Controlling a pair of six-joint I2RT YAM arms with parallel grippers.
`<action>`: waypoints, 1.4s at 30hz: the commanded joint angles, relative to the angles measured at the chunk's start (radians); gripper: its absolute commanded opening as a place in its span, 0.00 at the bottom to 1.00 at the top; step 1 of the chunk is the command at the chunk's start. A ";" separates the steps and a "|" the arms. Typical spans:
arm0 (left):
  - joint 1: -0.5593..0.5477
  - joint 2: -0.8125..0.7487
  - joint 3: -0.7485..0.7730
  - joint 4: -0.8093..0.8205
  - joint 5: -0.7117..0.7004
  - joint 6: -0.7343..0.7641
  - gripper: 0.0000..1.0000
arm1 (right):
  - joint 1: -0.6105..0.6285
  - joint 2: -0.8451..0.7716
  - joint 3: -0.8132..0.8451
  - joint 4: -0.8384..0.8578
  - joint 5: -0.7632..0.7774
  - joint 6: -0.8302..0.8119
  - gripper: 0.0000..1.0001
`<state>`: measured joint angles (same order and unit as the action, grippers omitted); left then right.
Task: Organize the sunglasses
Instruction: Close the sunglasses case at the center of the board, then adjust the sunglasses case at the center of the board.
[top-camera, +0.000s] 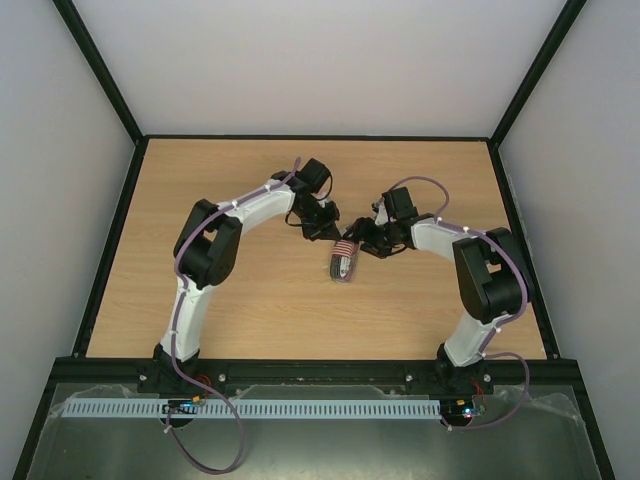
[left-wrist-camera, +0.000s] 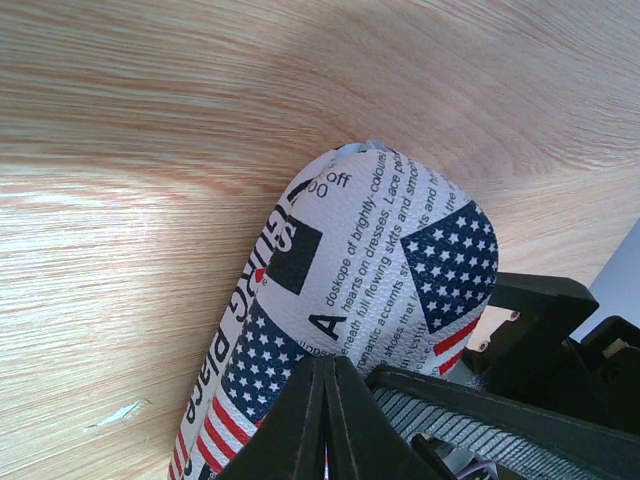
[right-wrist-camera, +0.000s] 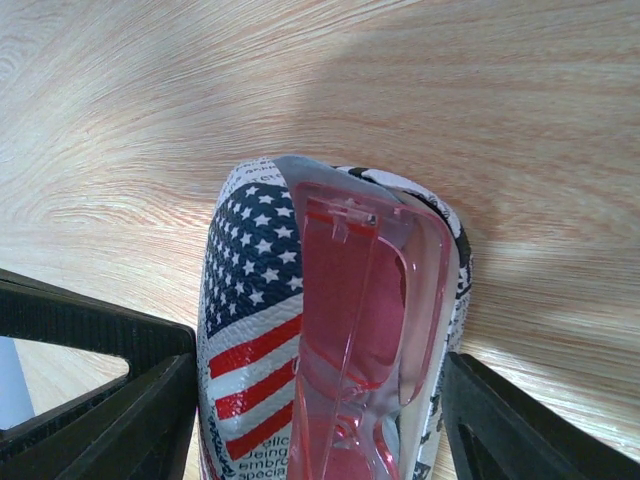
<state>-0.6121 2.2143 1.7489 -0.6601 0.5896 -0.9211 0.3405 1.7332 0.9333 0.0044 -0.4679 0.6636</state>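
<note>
- Okay, sunglasses (right-wrist-camera: 352, 330) lay inside the open flag-print case (right-wrist-camera: 245, 345), lower centre of the right wrist view. Red-tinted lenses faced up and the frame sat between the case walls.
- Case rested on the wooden table (top-camera: 200, 180), near the middle of the top view, its long axis running roughly up-down in frame.
- Right gripper (right-wrist-camera: 320, 375): fingers (right-wrist-camera: 120, 400) stood wide apart, one at each lower corner of its view, pressed against the two long sides of the case, so clamped on it.
- Left gripper (left-wrist-camera: 326, 378): fingers met in a tight V at bottom centre of its view, together, right over the case's printed outer skin. Couldn't tell if anything thin was pinched between them.
- Top view: both arms bent inward and the two wrists met over the case, left one just above-left of it, right one just to its right.
- Left wrist view also caught the right gripper's black body at lower right, touching the case's far side.
</note>
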 joint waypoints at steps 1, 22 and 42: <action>-0.023 0.026 0.008 0.015 0.024 -0.004 0.02 | 0.025 -0.023 -0.015 -0.009 -0.048 -0.001 0.67; 0.074 -0.149 -0.070 -0.010 0.000 0.016 0.41 | 0.022 -0.152 0.103 -0.190 0.019 -0.065 0.78; 0.062 -0.788 -0.685 0.009 -0.048 -0.078 0.99 | -0.117 0.372 0.750 -0.658 0.240 -0.085 0.48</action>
<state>-0.4961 1.5261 1.2098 -0.7013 0.5411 -0.9062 0.2173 2.0571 1.5833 -0.5201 -0.2272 0.5957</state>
